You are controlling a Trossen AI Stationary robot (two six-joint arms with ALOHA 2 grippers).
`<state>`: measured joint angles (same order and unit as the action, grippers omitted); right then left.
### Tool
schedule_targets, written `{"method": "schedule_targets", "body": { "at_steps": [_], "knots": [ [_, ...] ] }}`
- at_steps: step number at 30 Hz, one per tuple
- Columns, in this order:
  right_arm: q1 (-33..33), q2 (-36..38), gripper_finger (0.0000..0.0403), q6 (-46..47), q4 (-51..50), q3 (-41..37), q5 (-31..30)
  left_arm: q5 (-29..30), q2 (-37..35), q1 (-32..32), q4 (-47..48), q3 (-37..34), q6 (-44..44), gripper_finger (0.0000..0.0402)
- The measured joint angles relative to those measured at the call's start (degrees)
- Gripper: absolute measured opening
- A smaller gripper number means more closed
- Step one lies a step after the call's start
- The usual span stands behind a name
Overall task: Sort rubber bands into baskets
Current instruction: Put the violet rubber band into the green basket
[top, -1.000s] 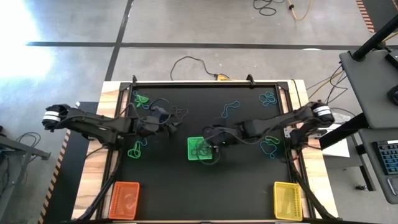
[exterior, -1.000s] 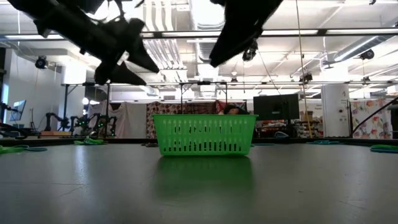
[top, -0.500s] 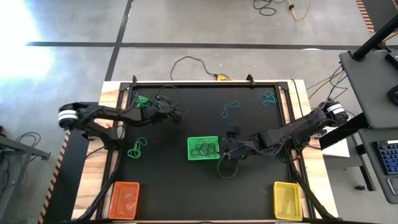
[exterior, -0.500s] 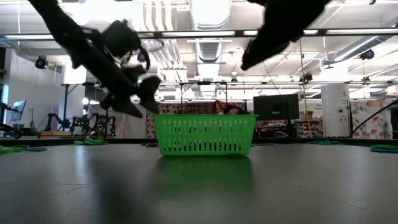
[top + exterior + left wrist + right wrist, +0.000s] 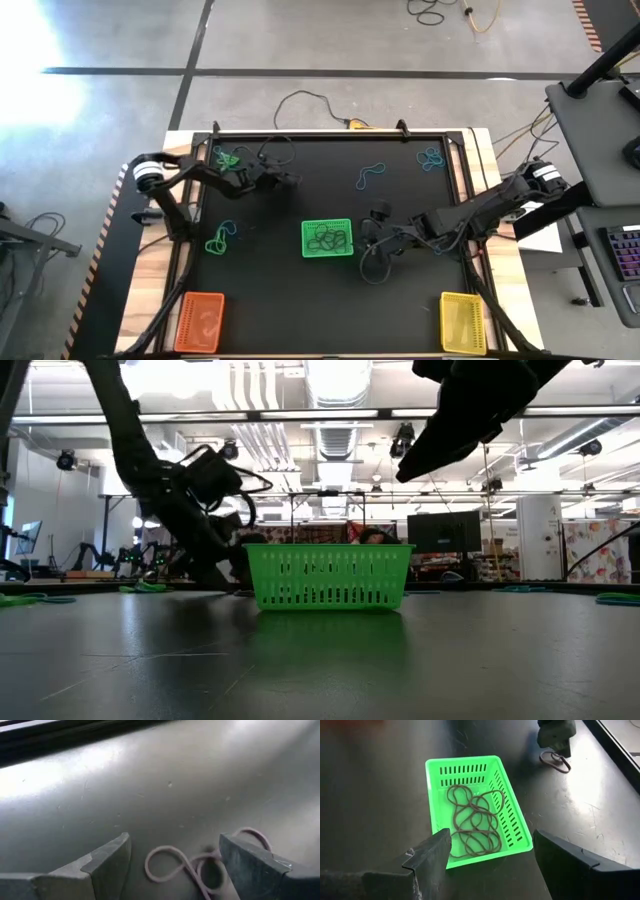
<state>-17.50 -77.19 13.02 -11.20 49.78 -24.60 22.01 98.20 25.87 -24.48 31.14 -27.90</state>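
The green basket stands mid-table with several dark rubber bands lying in it. My left gripper is open and low over the mat, to the far left of the basket. Its fingers stand on either side of a dark band that lies flat on the mat, and they do not touch it. My right gripper is open and empty, raised just right of the green basket. The orange basket and the yellow basket stand at the near corners.
Green bands lie at the far left and mid-left of the mat. Blue bands lie at the far middle and far right. Black cables trail from both arms. The near middle of the mat is bare.
My left gripper has gone toward the table's far edge and down, from high above the mat to just over it. My right gripper has drawn away from above the green basket toward the table's right edge, staying raised.
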Motion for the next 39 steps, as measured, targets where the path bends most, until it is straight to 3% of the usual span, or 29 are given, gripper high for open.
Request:
{"method": "schedule_targets", "body": {
  "at_steps": [6, 15, 27, 39],
  "knots": [
    [0.02, -0.06, 0.0272, -0.07, -0.01, 0.61, -0.01, 0.54, 3.54, 0.25, -4.06, 0.77, 1.24, 0.0267],
    [0.52, -0.06, 0.0272, -1.66, -0.49, 1.51, 0.00, -1.34, 0.60, -4.34, 1.68, 0.64, 4.08, 0.0222],
    [1.67, -0.06, 0.0272, -2.54, -0.68, 1.51, 0.00, -7.63, -2.57, -7.84, 4.29, 0.72, 4.75, 0.0240],
    [1.68, -0.06, 0.0272, -2.31, -2.07, 1.55, 0.07, -5.77, -0.36, -9.88, 5.24, 0.68, 6.01, 0.0251]
  ]
}}
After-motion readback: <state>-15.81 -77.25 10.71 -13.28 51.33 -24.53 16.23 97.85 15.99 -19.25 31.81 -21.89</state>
